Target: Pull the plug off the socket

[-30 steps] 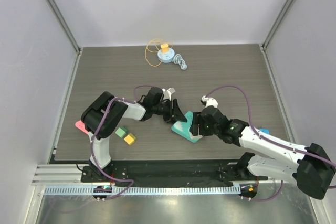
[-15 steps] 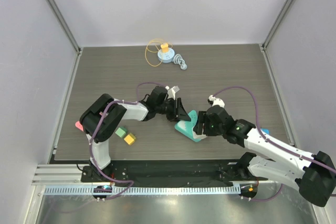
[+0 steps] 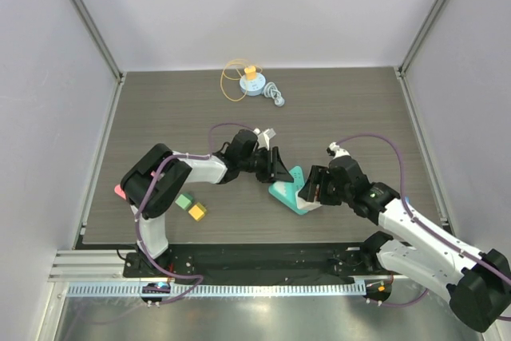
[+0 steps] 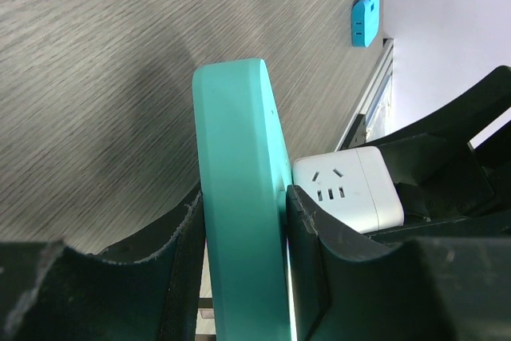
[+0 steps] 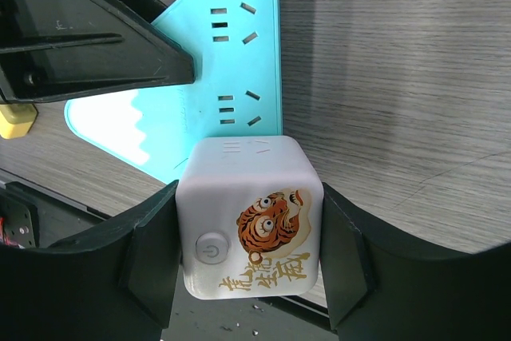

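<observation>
White plastic was gripped between the fingers of the right hand: the cube-shaped plug, printed with a tiger and a round button, was held by two opposite sides with the fingers set apart to its width. The plug was seen at the near corner of the teal socket, against it or just off it; whether the pins were clear of the slots could not be told. The socket's other edge was clamped by the left hand, whose fingers were drawn in narrowly on the thin teal rim. Both hands were met over the middle of the wood-grain table.

A green block and a yellow block were found touching each other near the left arm, with a pink item at the table's left edge. A small blue item was seen beside the right arm. A yellow-and-blue spool with a looped cord was placed at the far side, well apart.
</observation>
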Available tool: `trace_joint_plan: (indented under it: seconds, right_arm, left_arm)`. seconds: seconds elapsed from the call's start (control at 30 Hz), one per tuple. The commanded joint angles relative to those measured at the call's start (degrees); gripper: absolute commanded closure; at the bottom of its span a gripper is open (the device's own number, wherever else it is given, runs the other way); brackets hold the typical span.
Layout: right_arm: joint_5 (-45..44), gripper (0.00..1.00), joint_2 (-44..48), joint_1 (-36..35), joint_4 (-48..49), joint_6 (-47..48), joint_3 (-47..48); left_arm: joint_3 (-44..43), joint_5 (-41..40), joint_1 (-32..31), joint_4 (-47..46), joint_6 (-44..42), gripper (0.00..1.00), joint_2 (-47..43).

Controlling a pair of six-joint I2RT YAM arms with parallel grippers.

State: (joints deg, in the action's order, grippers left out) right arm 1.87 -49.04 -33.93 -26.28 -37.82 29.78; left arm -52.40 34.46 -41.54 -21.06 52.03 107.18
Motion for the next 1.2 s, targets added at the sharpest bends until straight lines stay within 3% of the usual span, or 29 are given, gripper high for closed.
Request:
trace_joint_plan:
  seconds: [0.0,0.17,0.63,1.17]
  right_arm:
    - [-3.8,0.99,0.2,1.8,8.0,-0.3,1.7]
    - [-4.5,0.99,-2.3,-0.9,9.1,0.0,2.0]
    - [-22.8,0.99,-11.3,-11.3,1.9,1.7,9.9]
    - [-28.2,0.99,-8.2,-9.6,-1.5,4.5,13.4]
  left_arm:
    - [1.0,-2.5,-0.1,8.7,-6.2,1.00,0.7]
    - [0.5,-2.7,-0.5,8.9,-6.2,1.00,1.0]
    - [0.0,-3.4,-0.7,9.7,-6.5,1.00,1.1]
    - [0.6,-3.6,-0.8,10.0,-7.0,1.00,0.4]
